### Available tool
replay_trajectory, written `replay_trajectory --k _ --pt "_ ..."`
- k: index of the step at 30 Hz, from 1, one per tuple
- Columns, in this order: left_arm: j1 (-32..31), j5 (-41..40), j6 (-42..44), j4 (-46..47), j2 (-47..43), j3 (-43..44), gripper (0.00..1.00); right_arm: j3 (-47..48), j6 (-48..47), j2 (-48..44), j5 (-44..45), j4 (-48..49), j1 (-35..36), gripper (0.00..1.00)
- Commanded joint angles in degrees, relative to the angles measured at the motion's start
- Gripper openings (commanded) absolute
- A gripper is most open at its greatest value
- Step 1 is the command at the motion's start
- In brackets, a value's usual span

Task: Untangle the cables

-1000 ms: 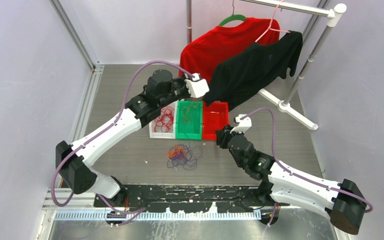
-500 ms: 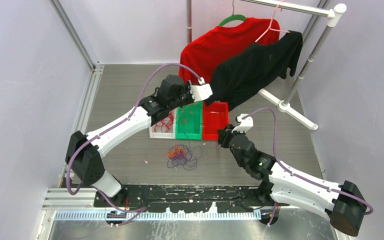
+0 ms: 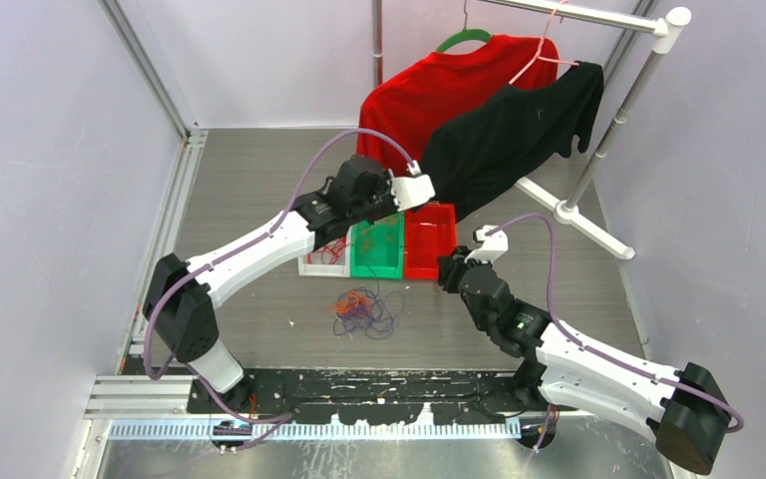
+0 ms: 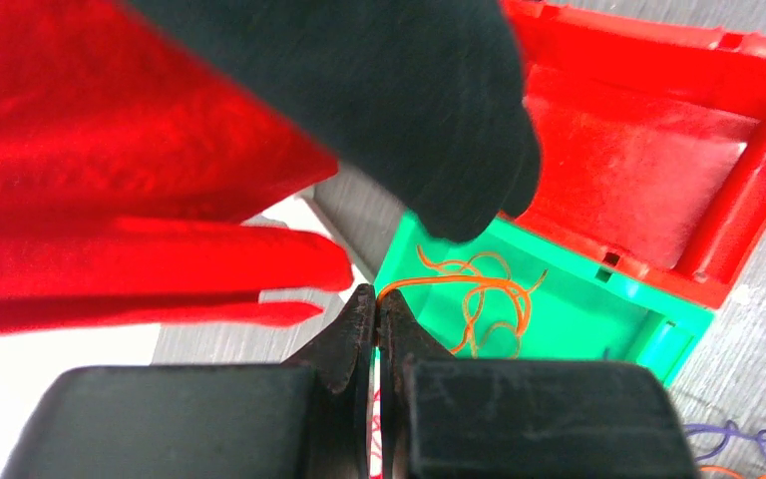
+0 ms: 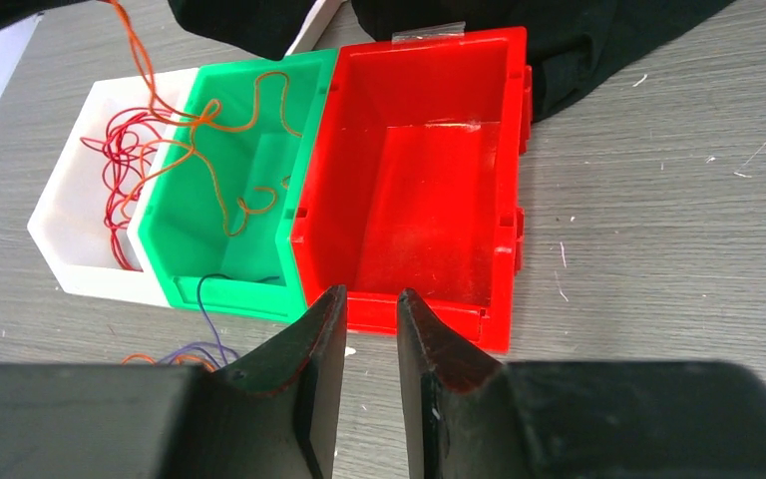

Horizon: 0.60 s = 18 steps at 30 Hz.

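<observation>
One grey table (image 3: 259, 180) is seen across the middle of the top view. One white clothes rack (image 3: 598, 140) is set at the upper right, and two garments are hung on it: one red shirt (image 3: 429, 90) and one black shirt (image 3: 519, 130).

Two arms are extended from the lower edge. The left gripper (image 4: 376, 299) is held at the centre of the top view, beside the black shirt's hem. It is clenched, with an orange cable (image 5: 191, 122) pinched at its tips and hanging into the green bin. The right gripper (image 5: 371, 304) is held right of centre, just in front of the red bin; a narrow gap is left between its jaws and nothing is grasped.

Three bins are lined up touching: one white bin (image 5: 70, 259), one green bin (image 5: 229, 289) and one red bin (image 5: 429, 40). Red cables (image 5: 120, 170) are gathered in the white bin. One tangled bundle of cables (image 3: 362, 309), orange and purple, is left on the table below the bins; its strands cannot be counted.
</observation>
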Motion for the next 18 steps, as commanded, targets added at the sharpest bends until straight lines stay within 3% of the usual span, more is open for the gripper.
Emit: replay_trajectory --k 1,8,18 --pt "-2.7 1.4 0.0 -0.6 2.1 6.5 0.00 0.3 1.4 0.0 -0.4 1.2 -0.6 0.30" --pt "-4.2 0.8 -0.7 -1.8 4.9 11.8 0.00 0.1 1.6 -0.8 -1.2 0.4 -1.1 0.30" --pt "-2.4 -0.8 -3.3 -1.1 5.2 8.2 0.00 -1.2 2.1 -2.7 -1.2 -0.4 -1.7 0.29"
